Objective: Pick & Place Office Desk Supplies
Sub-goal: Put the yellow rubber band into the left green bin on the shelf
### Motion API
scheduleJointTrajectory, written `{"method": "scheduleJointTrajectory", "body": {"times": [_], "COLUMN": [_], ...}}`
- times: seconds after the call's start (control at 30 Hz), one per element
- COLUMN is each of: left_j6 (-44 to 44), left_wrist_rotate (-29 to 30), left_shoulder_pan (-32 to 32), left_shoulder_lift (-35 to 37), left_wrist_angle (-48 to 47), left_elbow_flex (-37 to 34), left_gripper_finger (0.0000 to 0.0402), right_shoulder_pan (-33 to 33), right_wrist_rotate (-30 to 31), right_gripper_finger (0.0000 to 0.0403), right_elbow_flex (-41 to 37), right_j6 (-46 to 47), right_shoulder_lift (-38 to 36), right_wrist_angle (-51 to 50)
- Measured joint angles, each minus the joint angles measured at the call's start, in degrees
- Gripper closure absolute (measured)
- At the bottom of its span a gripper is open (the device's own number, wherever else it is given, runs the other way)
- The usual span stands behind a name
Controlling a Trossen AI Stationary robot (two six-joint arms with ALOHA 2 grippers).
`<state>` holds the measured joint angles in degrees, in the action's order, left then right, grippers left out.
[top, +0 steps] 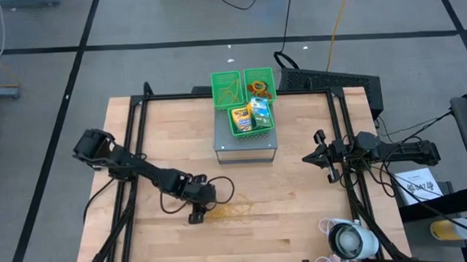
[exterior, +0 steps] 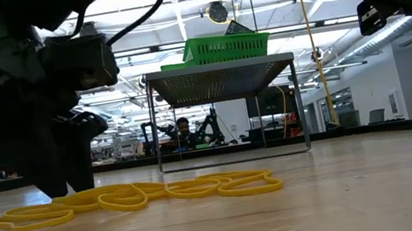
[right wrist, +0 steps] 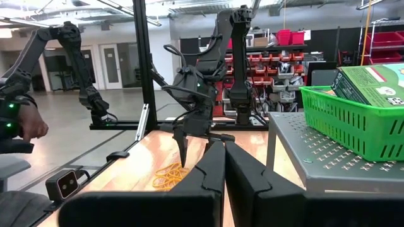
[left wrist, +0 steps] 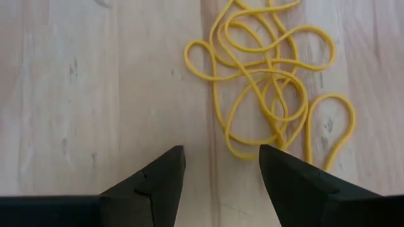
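Left tool (top: 196, 218) part open, empty, tips down on the surface (top: 301, 223) at lower centre, just beside the rubber bands (top: 229, 212), not yet gripped. Right tool (top: 320, 153) clenched, empty, parked at right. Crayon box (top: 242, 118) and packet (top: 261, 112) already binned, upper centre; only the bands apparently left.

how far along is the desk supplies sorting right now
Mostly done, it seems: the crayon box and green-white packet sit in the green bins on the grey stand, with rings in another bin. In hand: nothing yet; the left pincer is open, down at the edge of the yellow rubber bands on the table. Left: grasp and bin them. The right pincer waits shut.
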<state>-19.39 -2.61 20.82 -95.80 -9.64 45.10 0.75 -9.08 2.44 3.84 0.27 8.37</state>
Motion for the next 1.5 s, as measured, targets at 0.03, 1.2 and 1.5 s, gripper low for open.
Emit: {"method": "scheduleJointTrajectory", "body": {"times": [0.03,1.2,1.5], "left_j6": [0.8,2.8,4.51], "left_wrist_rotate": [0.74,17.7,15.29], "left_shoulder_pan": [0.31,-0.5,-1.31], "left_shoulder_lift": [-0.03,-4.65,-2.99], "left_wrist_angle": [0.17,-2.12,-2.37], "left_elbow_flex": [-0.01,0.09,-0.01], "left_gripper_finger": [0.0186,0.0375,0.039], "right_shoulder_pan": [0.0,-0.02,-0.01], "right_wrist_rotate": [0.0,-0.02,-0.02], "right_gripper_finger": [0.0403,0.0403,0.0403], "right_elbow_flex": [0.0,0.0,0.0], "right_j6": [0.0,0.0,0.0], "right_shoulder_lift": [0.0,0.0,0.02], "right_wrist_angle": [-0.01,0.01,0.01]}}
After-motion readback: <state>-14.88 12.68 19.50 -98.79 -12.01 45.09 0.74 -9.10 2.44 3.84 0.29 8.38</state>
